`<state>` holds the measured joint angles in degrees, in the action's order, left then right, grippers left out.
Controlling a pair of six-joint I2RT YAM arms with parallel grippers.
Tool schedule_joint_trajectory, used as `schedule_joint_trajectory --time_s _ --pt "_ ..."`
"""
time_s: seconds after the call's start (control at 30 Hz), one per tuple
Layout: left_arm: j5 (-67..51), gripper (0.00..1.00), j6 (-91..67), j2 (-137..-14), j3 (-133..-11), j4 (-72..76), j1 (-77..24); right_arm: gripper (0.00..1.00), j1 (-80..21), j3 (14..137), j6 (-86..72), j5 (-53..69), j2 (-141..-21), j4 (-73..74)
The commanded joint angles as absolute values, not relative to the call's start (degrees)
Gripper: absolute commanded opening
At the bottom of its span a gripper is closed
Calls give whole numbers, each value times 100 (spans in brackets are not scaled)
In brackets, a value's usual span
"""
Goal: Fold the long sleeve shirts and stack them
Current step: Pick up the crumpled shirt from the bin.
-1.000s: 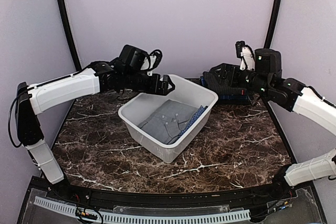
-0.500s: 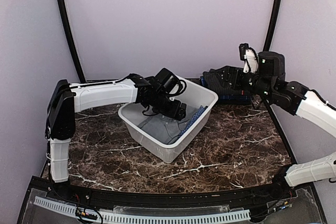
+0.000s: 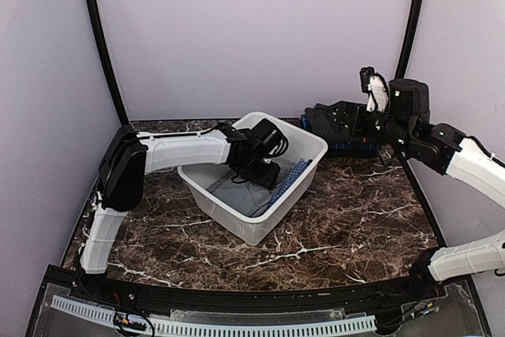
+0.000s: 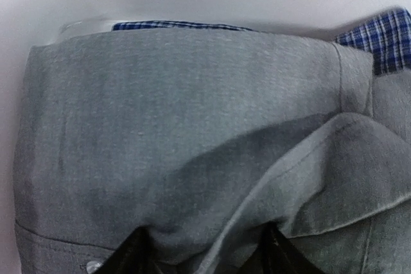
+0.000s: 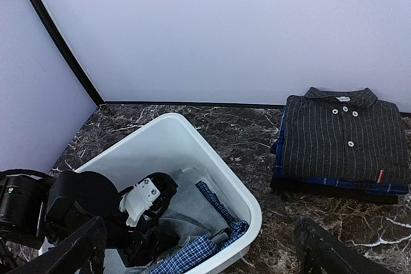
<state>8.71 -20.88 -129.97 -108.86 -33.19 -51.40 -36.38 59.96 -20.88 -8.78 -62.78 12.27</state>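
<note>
A grey shirt [image 3: 233, 187] lies folded in the white tub [image 3: 237, 225], with a blue patterned shirt [image 3: 292, 174] along the tub's right wall. My left gripper [image 3: 265, 171] is down inside the tub. In the left wrist view its fingertips [image 4: 131, 256] are spread and press into the grey shirt [image 4: 192, 113], with a raised fold of cloth between them; the left gripper [image 4: 204, 256] is half open and closing. Blue checked cloth [image 4: 379, 33] shows behind. My right gripper [image 5: 199, 251] is wide open and empty, held high at the back right, and looks down on the tub [image 5: 212, 152].
A stack of folded shirts [image 5: 347, 136], a dark pinstriped one on top of a blue one, lies on the marble table [image 3: 347, 211] at the back right, under my right arm [image 3: 410, 128]. The enclosure's walls stand close on the left, right and back.
My left arm swung right and dropped into the tub onto the grey shirt. The right arm has barely moved.
</note>
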Motion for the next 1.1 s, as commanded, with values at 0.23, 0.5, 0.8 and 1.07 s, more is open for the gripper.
schedule_joint_trajectory --time_s 0.23,0.5,0.8,1.07 --pt "1234 0 -2024 -12928 -11701 -3702 -5168 99 -3665 5924 -2110 -843 -6072 1142" --pt "1432 0 -1917 -11713 -11978 -3477 -5171 99 -3660 5968 -2102 -807 -6128 1143" --pt "1685 0 -1427 -10117 -11374 -2360 -5168 99 -3666 6126 -2092 -684 -6338 1096" --pt "3246 0 -682 -8947 -11075 -1343 -5162 99 -3673 6464 -2090 -254 -6790 1150"
